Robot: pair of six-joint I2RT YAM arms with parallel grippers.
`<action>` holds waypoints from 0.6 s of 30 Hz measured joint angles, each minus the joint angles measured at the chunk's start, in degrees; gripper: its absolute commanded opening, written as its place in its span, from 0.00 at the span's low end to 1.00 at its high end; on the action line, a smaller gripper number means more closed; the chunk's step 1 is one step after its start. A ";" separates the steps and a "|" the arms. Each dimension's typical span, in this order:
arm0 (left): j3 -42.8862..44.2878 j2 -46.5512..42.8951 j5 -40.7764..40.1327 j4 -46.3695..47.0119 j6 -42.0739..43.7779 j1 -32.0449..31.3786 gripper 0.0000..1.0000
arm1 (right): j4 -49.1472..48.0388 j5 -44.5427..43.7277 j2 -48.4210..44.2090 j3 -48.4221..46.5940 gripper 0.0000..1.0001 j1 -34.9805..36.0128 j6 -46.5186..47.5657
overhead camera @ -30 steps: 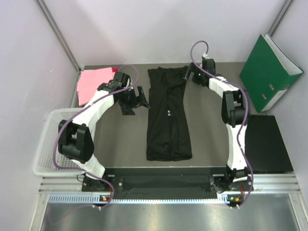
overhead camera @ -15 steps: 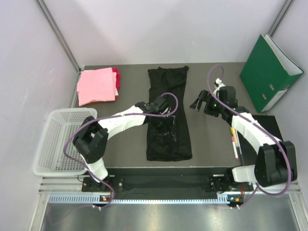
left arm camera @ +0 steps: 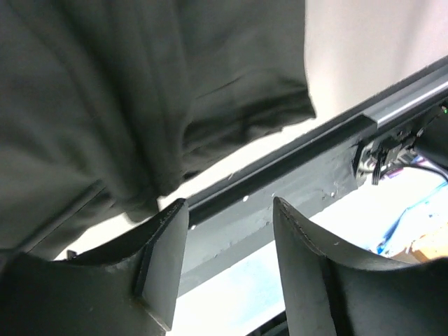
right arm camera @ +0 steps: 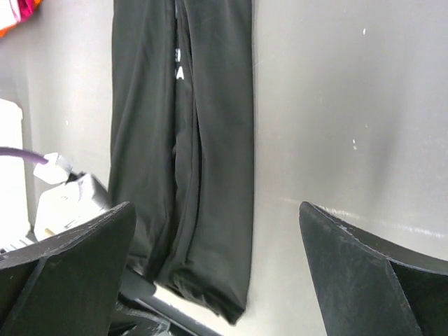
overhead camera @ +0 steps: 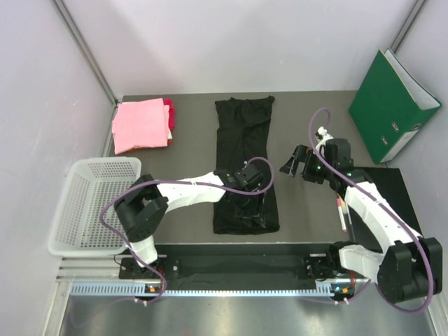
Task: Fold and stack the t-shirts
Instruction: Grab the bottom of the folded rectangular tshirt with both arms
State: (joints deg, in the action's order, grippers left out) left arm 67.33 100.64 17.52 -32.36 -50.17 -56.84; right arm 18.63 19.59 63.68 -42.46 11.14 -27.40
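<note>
Overhead, a grey-brown table [overhead camera: 189, 140] sits boxed in by pale lilac walls, with a dark rail [overhead camera: 238, 266] along its bottom edge where both arms are bolted. A green binder [overhead camera: 392, 105] leans in the upper right corner, a black pad [overhead camera: 388, 210] lies below it, and a white basket [overhead camera: 91, 203] hangs off the table's left side.

A black shirt [overhead camera: 245, 133] lies mid-table, folded into a long strip running from the top edge down almost to the rail. A pink shirt [overhead camera: 140, 124] lies folded in the upper left, on top of a red shirt [overhead camera: 169, 115] that peeks out at its right edge.

The left pincer [overhead camera: 252, 190] is over the lower half of the black strip. In its wrist view the left pincer [left arm camera: 227, 210] has its fingers moderately apart with nothing between them. The black shirt [left arm camera: 140, 91] fills the upper left, its bunched end just above the left finger. Whether they touch I cannot tell.

The right pincer [overhead camera: 294, 166] hangs over bare table just right of the strip, apart from it. Its wrist view shows the right pincer [right arm camera: 217, 210] spread wide and empty. The black shirt [right arm camera: 210, 105] runs down the frame's left half, with white lettering [right arm camera: 178, 63] in a crease.
</note>
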 measured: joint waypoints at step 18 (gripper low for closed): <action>3.43 3.37 -9.51 -1.70 -2.19 -2.29 0.54 | 4.63 1.44 -4.94 2.73 1.00 -0.04 2.25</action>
State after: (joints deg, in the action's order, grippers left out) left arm 70.76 104.01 8.01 -34.06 -52.36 -59.13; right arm 23.27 21.04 58.74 -39.72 11.09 -25.15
